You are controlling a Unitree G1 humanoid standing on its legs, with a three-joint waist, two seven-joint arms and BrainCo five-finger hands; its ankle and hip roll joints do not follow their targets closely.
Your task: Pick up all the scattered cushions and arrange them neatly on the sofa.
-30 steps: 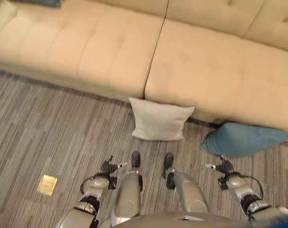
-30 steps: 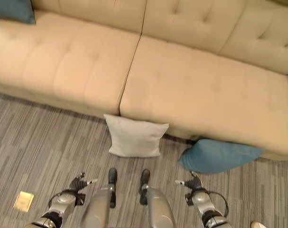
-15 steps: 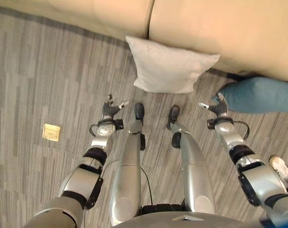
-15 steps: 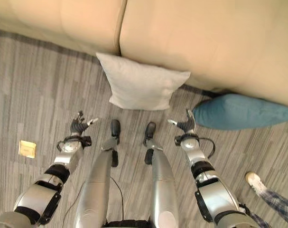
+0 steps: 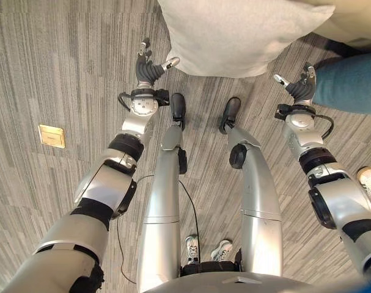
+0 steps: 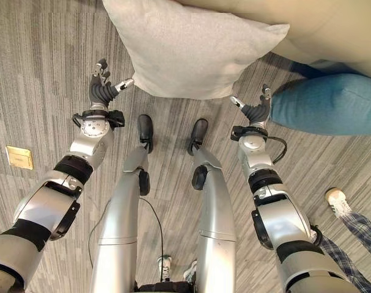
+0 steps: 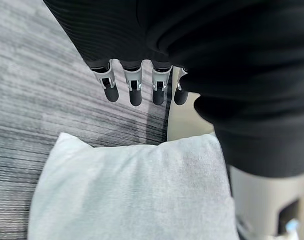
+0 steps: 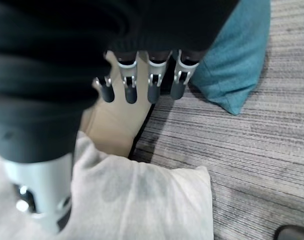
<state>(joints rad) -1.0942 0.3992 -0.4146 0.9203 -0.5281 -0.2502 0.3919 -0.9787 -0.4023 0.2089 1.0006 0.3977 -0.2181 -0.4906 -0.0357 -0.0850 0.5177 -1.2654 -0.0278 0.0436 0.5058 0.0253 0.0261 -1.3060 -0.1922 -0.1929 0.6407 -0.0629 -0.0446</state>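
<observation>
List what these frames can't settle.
- White cushion: top cut off by the head views' edge.
- Blue cushion: far end cut off at the side edge.
- Sofa: seat out of frame, so nothing shows of cushions on it.
- Person: just a shoe and trouser leg.

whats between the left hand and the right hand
The lower edge of the white cushion lies between the left hand and right hand, seen in the right eye view.

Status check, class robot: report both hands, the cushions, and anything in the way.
Left hand and right hand open, flanking white cushion, holding nothing. Blue cushion on floor beside sofa. Nothing blocking.
</observation>
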